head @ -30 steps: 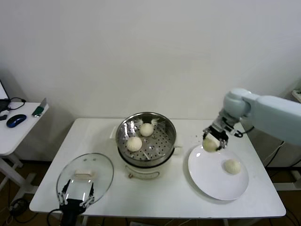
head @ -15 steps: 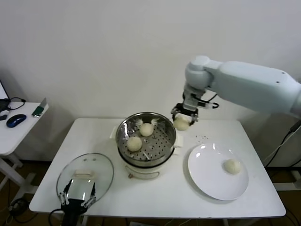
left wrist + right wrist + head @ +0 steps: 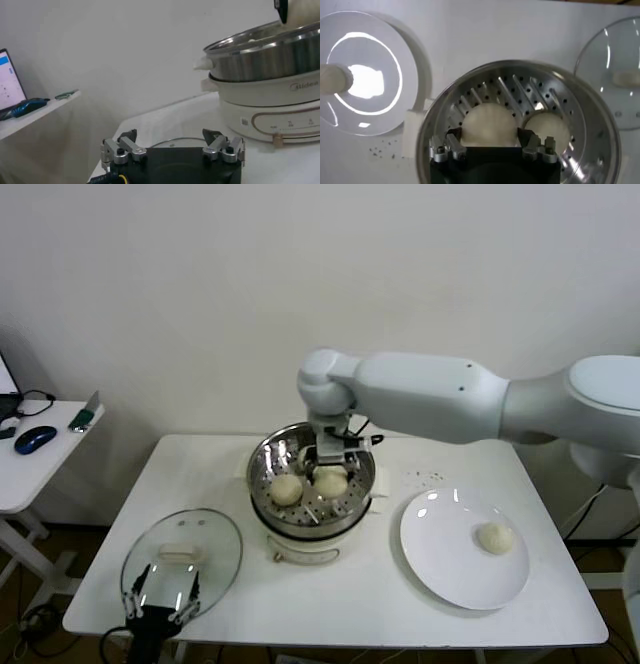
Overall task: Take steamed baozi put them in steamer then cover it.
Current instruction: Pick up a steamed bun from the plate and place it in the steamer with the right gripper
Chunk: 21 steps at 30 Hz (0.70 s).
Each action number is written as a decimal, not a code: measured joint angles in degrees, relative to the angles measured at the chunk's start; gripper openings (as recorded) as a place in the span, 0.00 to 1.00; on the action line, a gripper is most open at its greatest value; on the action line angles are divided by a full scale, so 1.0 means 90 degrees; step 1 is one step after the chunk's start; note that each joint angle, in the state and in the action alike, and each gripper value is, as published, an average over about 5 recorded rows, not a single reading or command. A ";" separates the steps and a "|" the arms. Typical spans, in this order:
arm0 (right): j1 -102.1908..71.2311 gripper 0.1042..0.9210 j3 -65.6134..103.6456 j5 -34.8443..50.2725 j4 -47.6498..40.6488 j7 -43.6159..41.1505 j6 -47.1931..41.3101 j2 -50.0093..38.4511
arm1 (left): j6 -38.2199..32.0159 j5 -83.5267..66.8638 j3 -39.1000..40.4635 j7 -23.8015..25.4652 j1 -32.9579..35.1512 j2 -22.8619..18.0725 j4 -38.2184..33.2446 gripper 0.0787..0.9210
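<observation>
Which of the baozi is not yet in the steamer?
The lone baozi on the white plate, to the right of the steamer. The others are in the steel basket, one between the right gripper fingers.

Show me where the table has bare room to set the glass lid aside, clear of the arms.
Bare white table lies in front of the steel steamer, between the clear glass lid and round white plate. The steamer is crowded: right gripper holds a bun there. Left gripper idles at the lid.
</observation>
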 measured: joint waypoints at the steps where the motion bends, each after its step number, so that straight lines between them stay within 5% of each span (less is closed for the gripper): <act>1: -0.0041 0.76 -0.0020 -0.0018 -0.0007 -0.0005 0.0019 0.0041 | -0.0007 -0.0017 -0.0008 0.0000 -0.0003 0.0014 0.0016 0.88; 21: -0.0445 0.88 -0.0048 -0.0307 -0.0187 0.0004 0.0123 0.0390 | -0.0038 -0.0141 -0.0032 0.0007 -0.0091 0.0110 0.0248 0.88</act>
